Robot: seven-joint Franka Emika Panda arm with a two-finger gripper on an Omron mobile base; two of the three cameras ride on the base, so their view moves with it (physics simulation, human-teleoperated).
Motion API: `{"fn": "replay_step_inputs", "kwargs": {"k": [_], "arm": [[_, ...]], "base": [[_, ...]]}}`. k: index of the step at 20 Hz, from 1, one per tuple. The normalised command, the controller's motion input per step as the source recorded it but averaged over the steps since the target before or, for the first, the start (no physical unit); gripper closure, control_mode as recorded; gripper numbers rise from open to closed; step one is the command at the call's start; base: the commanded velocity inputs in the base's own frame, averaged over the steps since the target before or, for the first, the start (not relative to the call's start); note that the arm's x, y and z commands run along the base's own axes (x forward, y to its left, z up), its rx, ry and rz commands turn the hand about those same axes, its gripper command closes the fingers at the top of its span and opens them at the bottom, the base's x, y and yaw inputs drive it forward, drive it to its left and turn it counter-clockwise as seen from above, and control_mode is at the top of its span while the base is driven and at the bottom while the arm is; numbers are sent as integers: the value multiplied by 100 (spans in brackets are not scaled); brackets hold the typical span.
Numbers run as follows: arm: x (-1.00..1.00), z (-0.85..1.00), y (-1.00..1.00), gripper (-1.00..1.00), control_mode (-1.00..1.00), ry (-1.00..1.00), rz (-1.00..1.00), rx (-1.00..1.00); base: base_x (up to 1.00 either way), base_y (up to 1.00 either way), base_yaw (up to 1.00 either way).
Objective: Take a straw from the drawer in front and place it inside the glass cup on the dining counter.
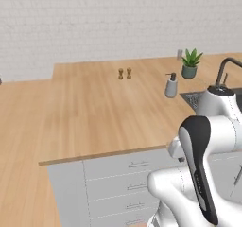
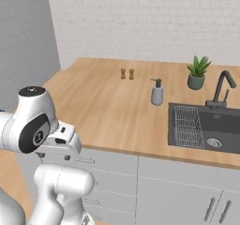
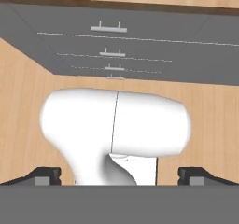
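Still at the start: drawer (image 3: 108, 29) closed, hand (image 3: 119, 176) spread open and empty; next, reach its handle (image 3: 108, 29).

On the dining counter (image 2: 103, 111) stand two small brown shakers (image 2: 127, 73), one grey pump bottle (image 2: 157, 92) and one potted plant (image 2: 197, 72). One dark sink (image 2: 206, 125) with one black faucet (image 2: 223, 88) is inset. Four drawer fronts (image 3: 109, 38), each with one handle, are stacked below its edge.

Dining counter (image 2: 103, 107): pump bottle (image 2: 157, 92), plant pot (image 2: 197, 74), two shakers (image 2: 127, 73).
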Motion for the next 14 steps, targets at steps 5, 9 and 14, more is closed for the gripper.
{"fn": "replay_step_inputs", "kwargs": {"k": [5,9,14], "arm": [[0,0,0,-100,100,0,0,0],[0,0,0,-100,100,0,0,0],[0,0,0,-100,100,0,0,0]], "base": [[-40,41,0],[-26,67,-1],[-20,78,-1]]}}
